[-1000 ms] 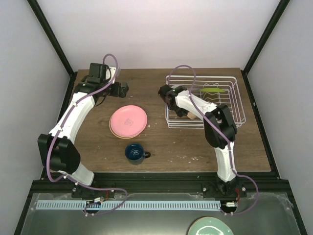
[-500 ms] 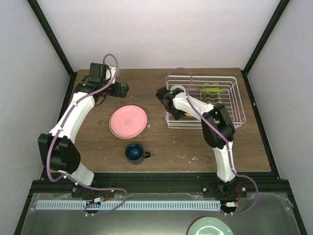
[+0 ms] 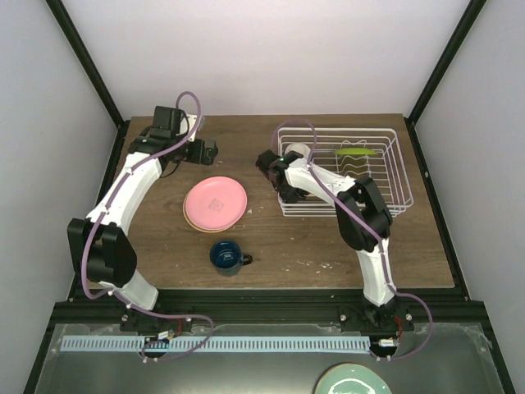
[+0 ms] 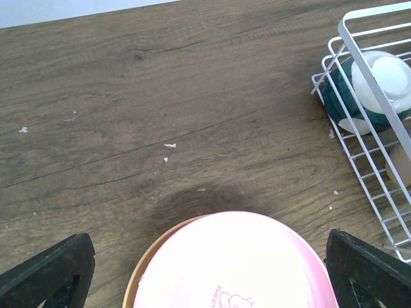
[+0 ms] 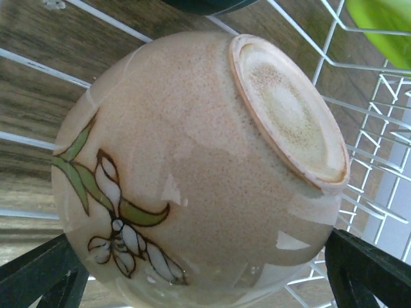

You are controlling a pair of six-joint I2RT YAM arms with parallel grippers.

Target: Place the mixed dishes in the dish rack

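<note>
The white wire dish rack [image 3: 385, 176] stands at the back right and holds a lime green plate [image 3: 358, 153] upright. A cream bowl [image 3: 297, 150] lies in its left corner. My right gripper [image 3: 271, 162] is open at the rack's left end. In the right wrist view its jaws [image 5: 205, 269] stand wide on either side of an upturned cream bowl with a flower pattern [image 5: 192, 167] that rests on the rack wires. A pink plate [image 3: 216, 202] lies on a peach-tan plate [image 3: 190, 218] at mid-table. My left gripper [image 3: 208, 151] hangs open behind them. A dark blue mug [image 3: 227, 255] stands nearer.
A pale teal plate [image 3: 354, 381] lies off the table at the bottom. In the left wrist view the pink plate [image 4: 234, 263] is below my open fingers [image 4: 48, 273], and the rack's corner [image 4: 359, 45] holds a cream and dark teal bowl [image 4: 379, 80].
My right gripper has moved left along the rack toward its left end. My left arm has shifted slightly. The plates and the mug have not moved.
</note>
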